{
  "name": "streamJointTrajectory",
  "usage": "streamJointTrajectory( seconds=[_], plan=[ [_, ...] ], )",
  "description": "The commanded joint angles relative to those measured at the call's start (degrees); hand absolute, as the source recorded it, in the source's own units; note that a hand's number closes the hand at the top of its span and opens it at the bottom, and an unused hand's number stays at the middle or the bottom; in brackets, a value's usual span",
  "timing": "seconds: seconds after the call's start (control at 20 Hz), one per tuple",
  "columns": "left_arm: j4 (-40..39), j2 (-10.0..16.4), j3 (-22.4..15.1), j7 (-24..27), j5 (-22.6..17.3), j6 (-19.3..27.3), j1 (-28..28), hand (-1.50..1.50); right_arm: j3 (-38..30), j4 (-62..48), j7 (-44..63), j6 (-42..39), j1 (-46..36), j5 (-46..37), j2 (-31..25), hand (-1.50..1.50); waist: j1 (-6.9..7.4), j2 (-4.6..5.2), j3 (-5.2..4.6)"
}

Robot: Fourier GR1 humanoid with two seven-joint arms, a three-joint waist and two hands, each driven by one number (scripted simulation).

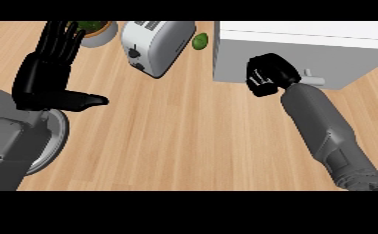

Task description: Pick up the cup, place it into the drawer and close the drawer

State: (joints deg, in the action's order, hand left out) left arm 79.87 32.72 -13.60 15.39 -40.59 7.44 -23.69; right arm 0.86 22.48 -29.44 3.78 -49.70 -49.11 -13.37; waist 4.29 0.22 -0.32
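Note:
No cup shows anywhere in the head view. The white drawer unit stands at the back right, its front face toward me. My right hand is against that front face with its fingers curled into a fist, and I see nothing inside it. A short grey handle sticks out just right of the hand, partly behind the wrist. My left hand rests open at the far left, fingers up and thumb pointing right.
A white toaster lies at the back centre, with a small green fruit between it and the drawer unit. A potted plant stands at the back left. A grey plate sits under my left forearm.

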Motion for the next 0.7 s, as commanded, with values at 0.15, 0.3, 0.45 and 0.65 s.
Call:
streamJointTrajectory(
  seconds=[0.15, 0.3, 0.45, 0.65],
  plan=[
    [-0.9, -1.0, -0.6, -0.1, 0.3, -1.5, -1.0, -1.50, -4.8, -6.2, 1.9, -0.5, -5.0, 2.2, -5.5, 1.50, 1.44, 2.89, 0.56],
    [0.4, -1.1, -0.1, -0.4, -0.9, -2.4, 0.2, -1.50, -6.4, -6.4, 0.8, -0.8, -5.1, 3.6, -5.7, 1.50, 2.07, 2.43, 0.57],
    [-1.6, -1.7, -0.6, 0.1, -0.1, -2.5, -0.1, -1.50, -7.2, -5.7, 1.4, -0.6, -6.6, 4.3, -5.4, 1.50, 1.79, 2.68, 0.52],
    [-1.8, -1.7, -0.6, 0.9, 0.0, -3.9, 0.4, -1.50, -7.8, -6.0, -1.0, -1.7, -5.8, 4.9, -7.0, 1.50, 2.39, 2.89, 0.53]
  ],
)
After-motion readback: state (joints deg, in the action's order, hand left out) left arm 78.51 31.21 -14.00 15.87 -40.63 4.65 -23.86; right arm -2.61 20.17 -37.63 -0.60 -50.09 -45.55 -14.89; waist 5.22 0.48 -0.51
